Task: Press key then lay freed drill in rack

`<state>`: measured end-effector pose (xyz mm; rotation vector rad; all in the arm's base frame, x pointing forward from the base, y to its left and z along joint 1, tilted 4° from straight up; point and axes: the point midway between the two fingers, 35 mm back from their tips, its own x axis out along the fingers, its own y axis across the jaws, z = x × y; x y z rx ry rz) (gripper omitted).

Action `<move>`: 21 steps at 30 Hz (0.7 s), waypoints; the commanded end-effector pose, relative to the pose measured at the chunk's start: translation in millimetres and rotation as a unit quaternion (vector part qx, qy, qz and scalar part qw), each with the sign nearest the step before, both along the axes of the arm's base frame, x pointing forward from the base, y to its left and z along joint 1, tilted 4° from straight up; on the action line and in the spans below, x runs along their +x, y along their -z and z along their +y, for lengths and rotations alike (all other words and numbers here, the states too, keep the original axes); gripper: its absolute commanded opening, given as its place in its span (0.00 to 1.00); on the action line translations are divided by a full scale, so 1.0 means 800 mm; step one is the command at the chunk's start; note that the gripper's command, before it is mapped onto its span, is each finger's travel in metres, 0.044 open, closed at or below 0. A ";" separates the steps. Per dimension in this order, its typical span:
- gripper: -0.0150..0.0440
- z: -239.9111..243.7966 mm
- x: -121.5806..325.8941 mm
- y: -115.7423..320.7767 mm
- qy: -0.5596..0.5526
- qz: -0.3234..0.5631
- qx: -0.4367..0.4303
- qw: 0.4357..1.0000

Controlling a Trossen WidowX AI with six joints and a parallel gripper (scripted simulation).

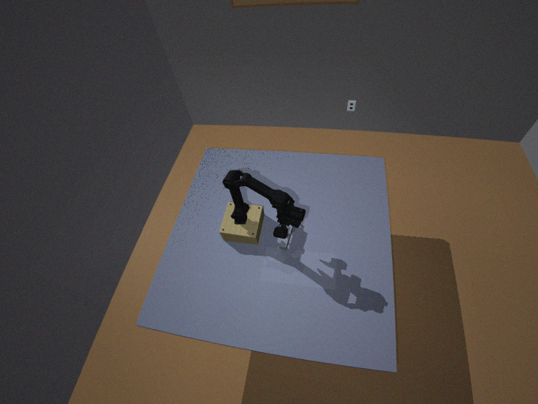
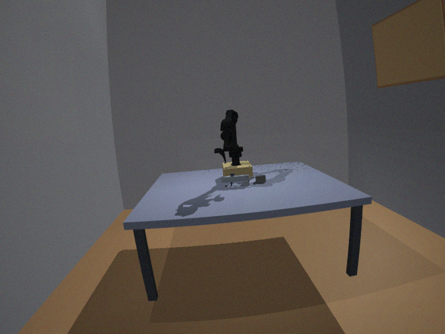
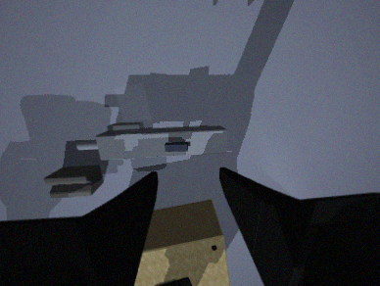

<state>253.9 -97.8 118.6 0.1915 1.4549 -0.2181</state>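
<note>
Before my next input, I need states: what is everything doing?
Black two-fingered pincer: open, holding nothing.
Pale grey slotted housing: standing on the table.
Small dark-blue piece: at the housing, pressed or not unclear.
Thin pale rod: protruding from the housing.
Grey-brown notched block: apart from the housing.

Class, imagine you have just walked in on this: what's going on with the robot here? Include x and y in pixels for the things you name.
A black robot arm [image 1: 263, 189] [image 2: 230, 129] is working over a table [image 1: 208, 304] [image 2: 287, 195]. Its gripper [image 3: 188, 174] is open, with nothing between the fingers, near a pale grey fixture [image 2: 235, 179] [image 3: 115, 147] with a small dark blue piece [image 3: 176, 147] in it. A grey block [image 2: 260, 179] [image 3: 73, 180] sits off to one side. Nothing is being carried.
</note>
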 end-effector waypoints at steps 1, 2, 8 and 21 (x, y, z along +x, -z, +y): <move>0.88 0.000 -0.001 -0.016 0.000 0.004 0.003 1.000; 0.92 0.002 0.001 -0.003 -0.009 0.001 -0.001 1.000; 1.00 0.076 0.035 0.040 -0.309 0.019 -0.026 0.950; 1.00 0.194 0.061 0.111 -0.703 0.016 -0.063 0.708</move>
